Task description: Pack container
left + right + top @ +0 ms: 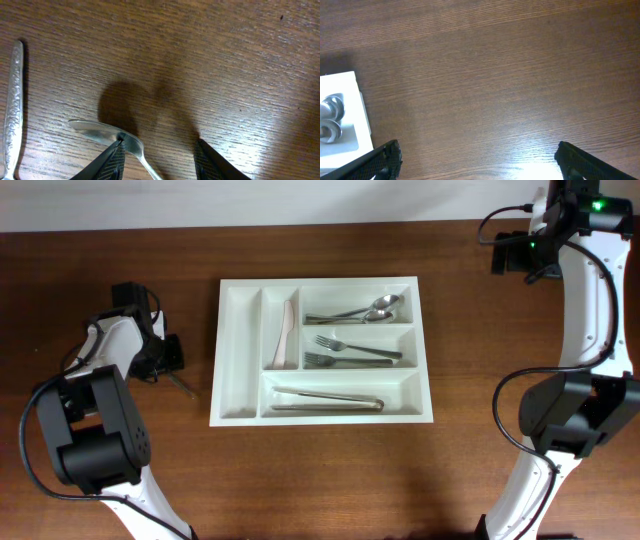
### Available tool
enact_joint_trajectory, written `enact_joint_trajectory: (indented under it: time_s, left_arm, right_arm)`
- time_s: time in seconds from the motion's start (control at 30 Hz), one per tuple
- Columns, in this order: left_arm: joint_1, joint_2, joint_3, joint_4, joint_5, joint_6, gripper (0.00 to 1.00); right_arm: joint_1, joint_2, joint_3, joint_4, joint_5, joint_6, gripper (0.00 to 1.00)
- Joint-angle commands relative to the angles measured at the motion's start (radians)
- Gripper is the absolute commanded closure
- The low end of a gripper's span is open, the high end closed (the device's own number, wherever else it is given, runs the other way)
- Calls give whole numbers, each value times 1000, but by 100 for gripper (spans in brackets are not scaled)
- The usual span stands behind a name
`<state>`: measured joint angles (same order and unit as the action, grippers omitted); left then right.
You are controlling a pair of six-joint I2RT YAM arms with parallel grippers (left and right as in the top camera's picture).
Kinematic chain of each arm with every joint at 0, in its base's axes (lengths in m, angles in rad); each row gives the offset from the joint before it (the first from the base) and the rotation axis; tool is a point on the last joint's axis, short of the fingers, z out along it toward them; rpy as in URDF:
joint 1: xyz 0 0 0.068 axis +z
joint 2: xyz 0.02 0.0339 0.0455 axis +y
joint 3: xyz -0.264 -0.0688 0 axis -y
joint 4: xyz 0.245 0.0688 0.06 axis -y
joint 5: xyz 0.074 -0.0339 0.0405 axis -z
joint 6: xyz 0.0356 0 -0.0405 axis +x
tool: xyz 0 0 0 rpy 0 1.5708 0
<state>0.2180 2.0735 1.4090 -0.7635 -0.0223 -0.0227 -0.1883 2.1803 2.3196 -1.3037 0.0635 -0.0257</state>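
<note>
Fingers of the left gripper (159, 145) are seen parted in the left wrist view, low over the table (210, 60), with nothing clamped between them. A spoon (107, 134) is found lying on the wood with its bowl touching one fingertip (116, 150), while its stem is led off toward the lower edge of that view. A second, patterned handle (12, 100) is seen flat on the wood at the left edge of the same view, apart from the spoon. From overhead, this gripper (168, 360) is placed well to the left of the tray (320, 280).

The tray is set flat at the middle of the table. Its outer narrow upright compartment is seen holding nothing. A pale knife (287, 332) is held in the narrow compartment next to it. Spoons (372, 309) are laid in the far crosswise compartment, forks (345, 352) in the middle one, and long metal pieces (325, 399), whose kind cannot be told, in the near one.

The right gripper (477, 150) is shown with its fingers spread wide and nothing between them, above bare wood. A corner of the tray (362, 115) and two spoon bowls (330, 120) are caught at the edge of its view. From overhead, it (508, 255) is found beyond the tray's far right corner, apart from it.
</note>
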Motion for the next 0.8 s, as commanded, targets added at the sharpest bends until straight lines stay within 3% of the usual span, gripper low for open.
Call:
enact_joint_trajectory:
  time_s: [0.0, 0.6, 0.63, 0.7, 0.77]
  left_arm:
    - [0, 58, -43, 0, 17, 4, 53]
    - [1, 58, -43, -127, 34, -45, 44]
    - [1, 58, -43, -122, 34, -45, 50]
    - [1, 58, -43, -112, 34, -45, 71]
    - [0, 58, -43, -105, 34, -45, 78]
  right_arm:
    - [4, 3, -3, 3, 12, 13, 1]
    - [4, 3, -3, 3, 12, 13, 1]
    - [4, 3, -3, 3, 12, 13, 1]
    - [4, 3, -3, 3, 12, 12, 1]
    - [4, 3, -3, 3, 12, 13, 1]
